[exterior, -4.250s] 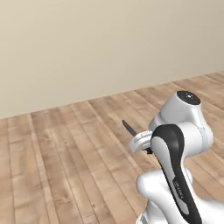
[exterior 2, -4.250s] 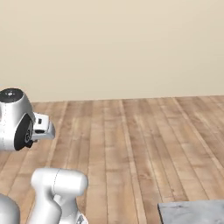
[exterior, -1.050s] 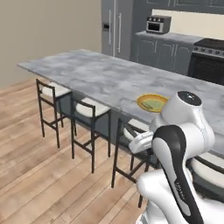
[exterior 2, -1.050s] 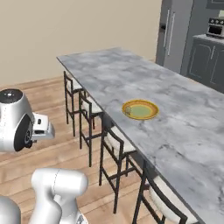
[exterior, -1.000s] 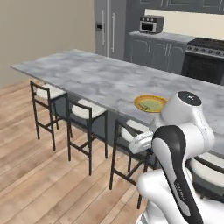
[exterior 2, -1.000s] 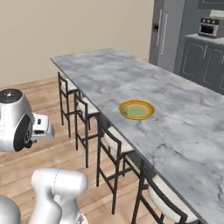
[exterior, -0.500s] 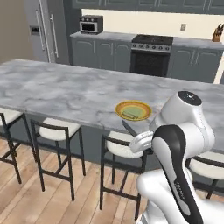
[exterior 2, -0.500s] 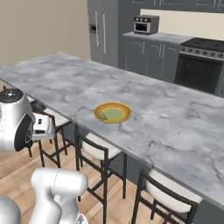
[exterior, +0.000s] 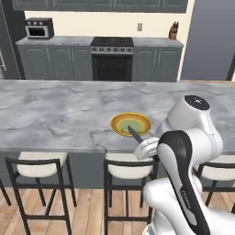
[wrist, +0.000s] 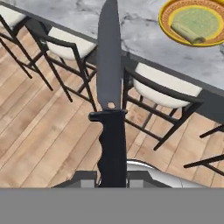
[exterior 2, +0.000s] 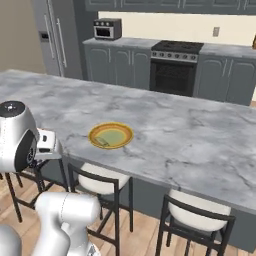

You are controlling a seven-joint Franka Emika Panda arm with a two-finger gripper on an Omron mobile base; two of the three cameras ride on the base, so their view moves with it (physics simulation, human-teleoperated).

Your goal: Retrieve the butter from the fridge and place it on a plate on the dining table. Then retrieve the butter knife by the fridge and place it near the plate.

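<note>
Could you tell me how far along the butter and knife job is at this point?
Done: the butter lies on the plate on the dining table. In hand: the gripper is shut on the butter knife, over the stools beside the table. Left: setting the knife down near the plate.

The plate (exterior 2: 111, 135) lies on the dining table (exterior 2: 200, 135) near its front edge, with the butter (wrist: 187, 33) in it. Stools (exterior 2: 102, 186) stand below that edge. Behind the table, a stove (exterior: 112, 58) sits between cabinets (exterior: 59, 62), with a microwave (exterior: 38, 28) at the left.
</note>
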